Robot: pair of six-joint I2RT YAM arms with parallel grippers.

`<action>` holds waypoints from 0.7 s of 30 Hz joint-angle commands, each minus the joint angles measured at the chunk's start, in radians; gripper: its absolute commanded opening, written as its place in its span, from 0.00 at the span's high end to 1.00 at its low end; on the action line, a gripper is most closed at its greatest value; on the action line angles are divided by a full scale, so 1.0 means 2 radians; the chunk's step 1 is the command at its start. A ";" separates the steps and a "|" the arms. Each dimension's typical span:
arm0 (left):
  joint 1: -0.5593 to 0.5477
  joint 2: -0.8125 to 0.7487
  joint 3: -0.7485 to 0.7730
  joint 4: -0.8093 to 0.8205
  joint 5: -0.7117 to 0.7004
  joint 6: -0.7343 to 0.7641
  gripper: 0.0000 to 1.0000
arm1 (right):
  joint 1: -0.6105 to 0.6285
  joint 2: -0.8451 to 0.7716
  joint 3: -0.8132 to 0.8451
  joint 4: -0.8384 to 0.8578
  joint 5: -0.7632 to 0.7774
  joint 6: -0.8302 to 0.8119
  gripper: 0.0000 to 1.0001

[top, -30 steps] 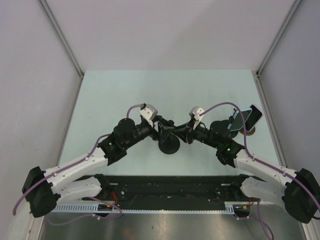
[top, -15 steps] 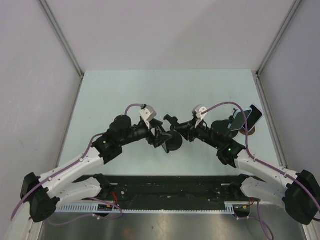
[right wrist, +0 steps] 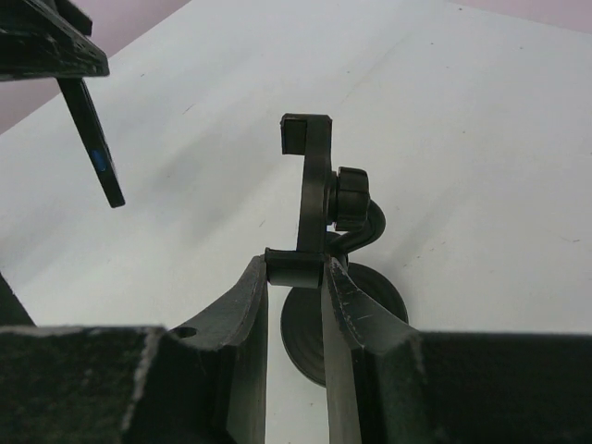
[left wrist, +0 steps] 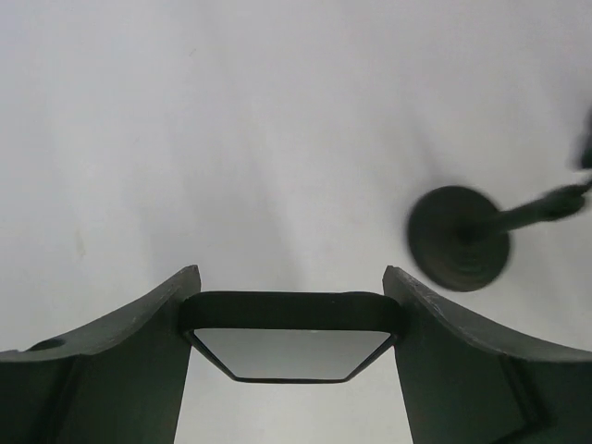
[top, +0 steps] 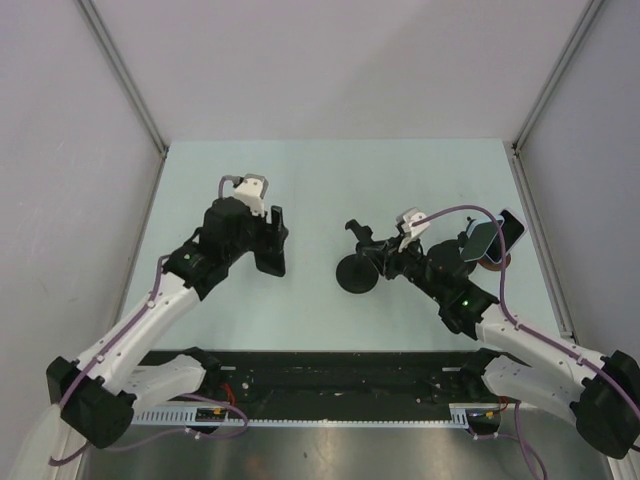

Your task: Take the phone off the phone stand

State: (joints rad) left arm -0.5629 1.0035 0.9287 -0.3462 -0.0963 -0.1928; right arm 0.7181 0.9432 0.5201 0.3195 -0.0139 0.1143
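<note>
Where the pale green table (top: 330,170) meets the enclosure walls on the left, right and far sides, open surface lies between those edges and both arms, most of it on the far side. A small dark object on a brownish base (top: 492,243) stands near the right edge, just beside the right arm's cable.

Item 1, left arm: it rises from the near-left corner, bends at the elbow and points toward the centre. The left gripper (top: 272,236) has its jaws clamped on the 2 long edges of the phone (left wrist: 291,338). The phone is held off the stand and well apart from it, to its left.

Item 2, right arm: it reaches low from the near-right corner toward the left. The right gripper (right wrist: 296,274) has its jaws closed on the lower bracket of the phone stand (top: 357,270), which sits near the table's centre.

Item 3, surfaces: the phone is a flat slab with rounded corners, a dark rim and a glossy face reflecting pale light. The stand is matt black, with a round disc base, a thin curved neck, a ribbed knob and a hooked upper lip. The right fingers (right wrist: 242,314) show fine scuffs.
</note>
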 commanded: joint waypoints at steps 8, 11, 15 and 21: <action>0.191 0.122 0.064 -0.107 -0.042 0.040 1.00 | -0.002 -0.037 -0.024 0.002 0.032 0.005 1.00; 0.224 0.175 0.095 -0.113 -0.055 0.059 1.00 | -0.002 -0.044 -0.029 0.006 0.028 0.007 1.00; 0.261 0.252 0.133 -0.112 -0.048 0.073 1.00 | -0.005 -0.049 -0.032 0.009 0.018 0.010 1.00; 0.310 0.340 0.172 -0.111 0.001 0.093 1.00 | -0.006 -0.053 -0.037 0.014 0.012 0.013 1.00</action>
State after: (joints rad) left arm 0.0013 1.6257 1.1915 -0.5785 -0.1627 -0.0654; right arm 0.7109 0.8520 0.4553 0.3237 0.0177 0.1310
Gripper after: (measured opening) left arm 0.778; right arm 0.266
